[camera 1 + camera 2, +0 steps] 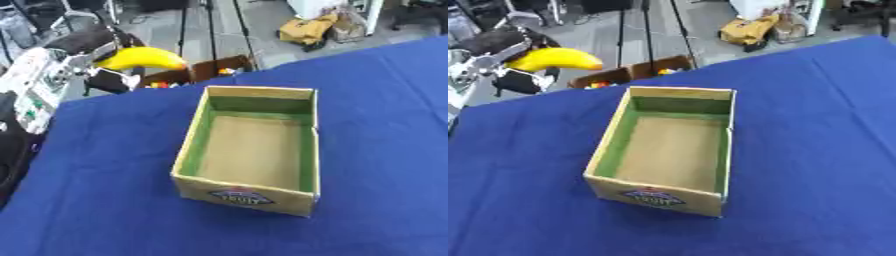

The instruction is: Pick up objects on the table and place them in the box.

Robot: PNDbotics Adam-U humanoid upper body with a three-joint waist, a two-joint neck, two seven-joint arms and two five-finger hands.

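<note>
Blue cloth (376, 150) covers the table across most of the frame, lying askew so its far edge runs from the left side up to the upper right, with grey floor and scattered clutter beyond it. At the upper left, the robot's left hand (500, 42) is raised past that far edge, its dark fingers curled round a yellow banana (555, 59), which sits above the floor rather than over the cloth, with its long curve lying roughly level. The hand's black and silver arm runs off the left edge of the frame. Just beside the banana and lower, a brown bin (636, 72) stands on the floor against the table's far edge, with small red and yellow things showing inside it. Near the centre of the frame rests the cardboard box (249, 192), open at the top, with green inner walls, a plain brown bottom and a printed label on its near face; nothing lies inside it. At the upper right of the frame a yellow bag (308, 29) sits on the floor. The right hand appears in neither view.
</note>
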